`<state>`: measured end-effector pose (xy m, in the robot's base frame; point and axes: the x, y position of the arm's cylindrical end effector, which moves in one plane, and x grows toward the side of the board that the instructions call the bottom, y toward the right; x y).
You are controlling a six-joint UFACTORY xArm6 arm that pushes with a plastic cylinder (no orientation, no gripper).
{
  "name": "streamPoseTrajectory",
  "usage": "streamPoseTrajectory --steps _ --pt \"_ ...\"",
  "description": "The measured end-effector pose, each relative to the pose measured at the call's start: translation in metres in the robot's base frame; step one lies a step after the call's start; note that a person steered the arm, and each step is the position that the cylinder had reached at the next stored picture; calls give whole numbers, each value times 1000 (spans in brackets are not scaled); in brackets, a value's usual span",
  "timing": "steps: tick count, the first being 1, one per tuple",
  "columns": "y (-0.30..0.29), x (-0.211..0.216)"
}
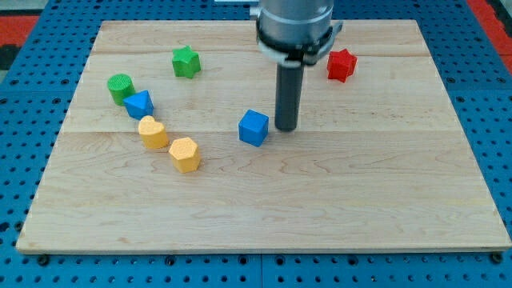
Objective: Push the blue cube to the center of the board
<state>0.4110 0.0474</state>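
The blue cube [254,127] sits near the middle of the wooden board [384,200], slightly to the view's left of centre. My tip [286,128] stands just to the cube's right, close to its right face; I cannot tell whether it touches. The dark rod rises from the tip to the grey arm head at the view's top.
A second, smaller blue block [139,104] lies at the left beside a green cylinder [121,87]. A green star [186,62] sits at the upper left. A yellow heart-like block [153,132] and a yellow hexagonal block [184,154] lie left of centre. A red star-like block [341,65] sits at the upper right.
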Motion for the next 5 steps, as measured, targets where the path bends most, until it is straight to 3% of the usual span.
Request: streamPoseTrajectory --steps 1,3,5 --pt "5 -81" --pt "60 -134" --pt "-37 -140"
